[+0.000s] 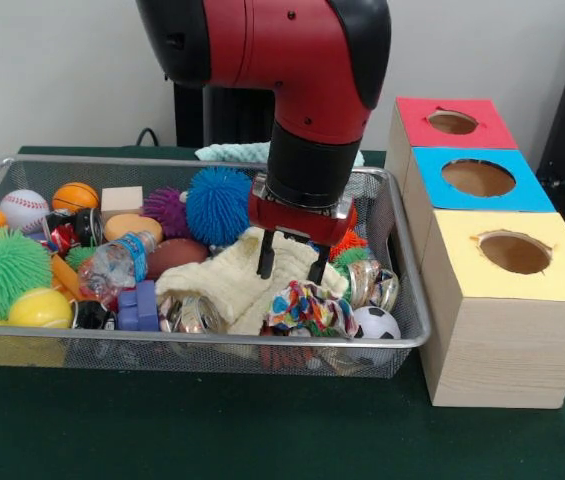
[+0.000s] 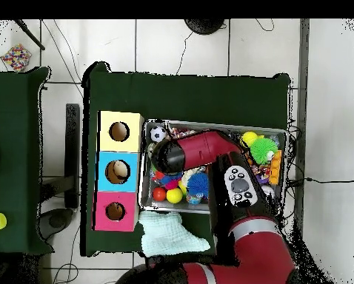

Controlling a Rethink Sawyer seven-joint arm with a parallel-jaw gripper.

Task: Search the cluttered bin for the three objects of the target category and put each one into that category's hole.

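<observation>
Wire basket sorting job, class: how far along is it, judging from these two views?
Done: nothing evident; no toy shows in the red hole. In hand: the claw hangs open, empty, over a cream cloth in the wire basket. Left: finding the toy creatures; none shows clearly.

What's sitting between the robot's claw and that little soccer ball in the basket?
In the front view, a multicoloured patterned cloth bundle lies between the claw and the soccer ball, beside a pale yellow cloth.
</observation>
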